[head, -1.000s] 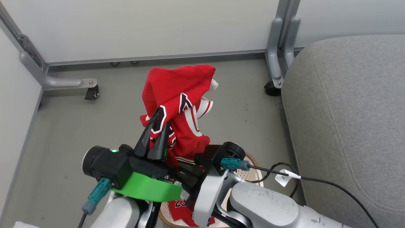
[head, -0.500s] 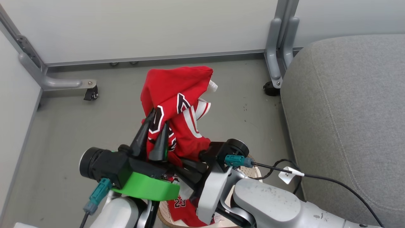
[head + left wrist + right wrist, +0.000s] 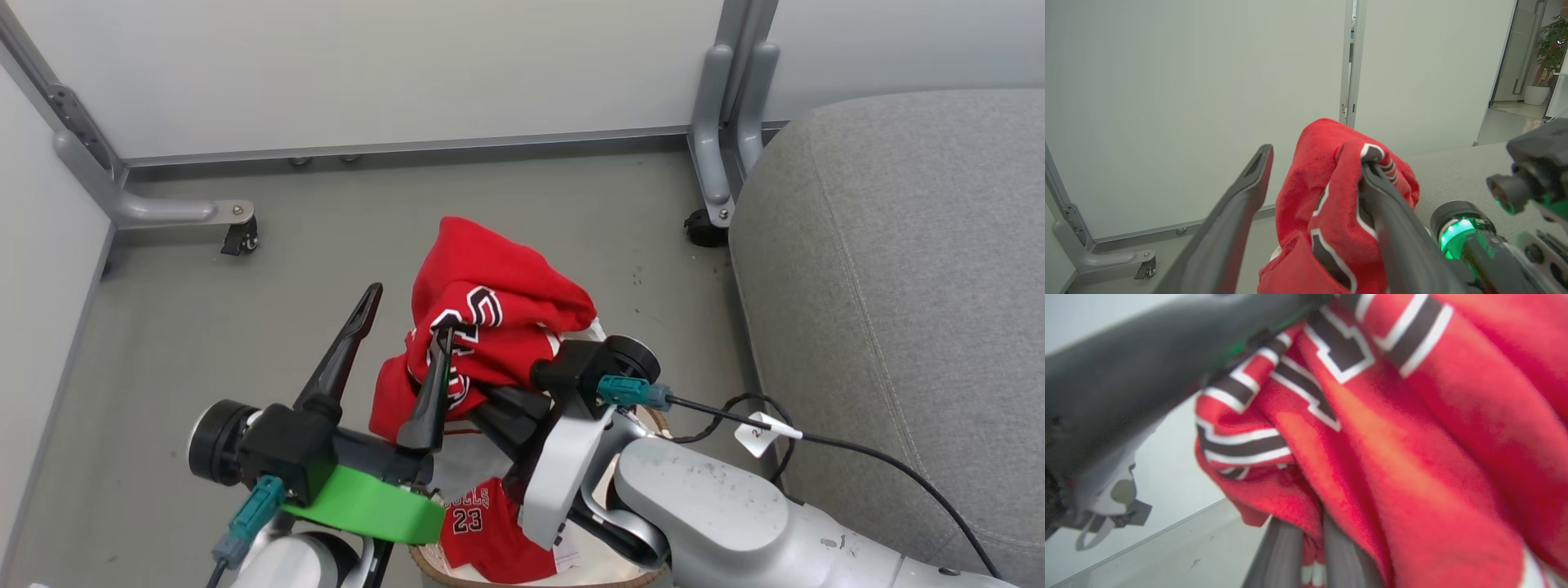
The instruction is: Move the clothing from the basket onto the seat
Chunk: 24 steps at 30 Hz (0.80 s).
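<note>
Crumpled red clothing (image 3: 506, 282) — white-black trim, bunched folds

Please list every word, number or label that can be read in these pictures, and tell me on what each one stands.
"23": white number on the red garment lying in the laundry basket.
"ULLS": white letters just above that number; the word's start is hidden.
Large black letters on the lifted red garment: folded, not readable as a word.
One mark on the white cable tag: too small to read.
</note>
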Available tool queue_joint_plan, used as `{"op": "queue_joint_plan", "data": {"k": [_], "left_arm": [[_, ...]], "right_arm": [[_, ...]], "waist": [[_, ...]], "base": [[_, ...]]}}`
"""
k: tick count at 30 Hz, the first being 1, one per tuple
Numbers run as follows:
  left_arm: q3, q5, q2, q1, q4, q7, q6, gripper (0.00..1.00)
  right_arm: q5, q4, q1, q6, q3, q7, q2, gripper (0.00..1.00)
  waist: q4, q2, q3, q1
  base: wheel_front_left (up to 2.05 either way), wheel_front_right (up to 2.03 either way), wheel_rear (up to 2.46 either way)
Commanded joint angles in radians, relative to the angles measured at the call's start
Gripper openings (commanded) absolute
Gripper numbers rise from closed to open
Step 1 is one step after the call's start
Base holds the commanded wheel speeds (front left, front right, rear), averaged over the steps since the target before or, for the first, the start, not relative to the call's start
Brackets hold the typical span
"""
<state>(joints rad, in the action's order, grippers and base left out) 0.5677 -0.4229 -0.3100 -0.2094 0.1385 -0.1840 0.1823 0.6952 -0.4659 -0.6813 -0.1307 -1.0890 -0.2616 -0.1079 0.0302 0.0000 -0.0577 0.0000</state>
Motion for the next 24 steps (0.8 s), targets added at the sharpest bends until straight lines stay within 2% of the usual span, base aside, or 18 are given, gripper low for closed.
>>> {"op": "queue_joint_plan", "data": {"k": [1, 24], "left_arm": [[-0.001, -0.002, -0.017, 0.016, 0.009, 0.004, 0.007, 1.00], [0.079, -0.020, -0.045, 0.093, 0.030, 0.067, -0.017, 1.00]], "right_arm": [[-0.005, -0.002, 0.003, 0.000, 0.004, -0.004, -0.004, 0.00], [-0.007, -0.063, 0.027, 0.000, 0.033, -0.005, -0.014, 0.00]], "waist": [[0.003, 0.0000, 0.000, 0.0000], [0.020, 0.0000, 0.002, 0.0000]], "base": [[0.00, 0.00, 0.00], [0.00, 0.00, 0.00]]}}
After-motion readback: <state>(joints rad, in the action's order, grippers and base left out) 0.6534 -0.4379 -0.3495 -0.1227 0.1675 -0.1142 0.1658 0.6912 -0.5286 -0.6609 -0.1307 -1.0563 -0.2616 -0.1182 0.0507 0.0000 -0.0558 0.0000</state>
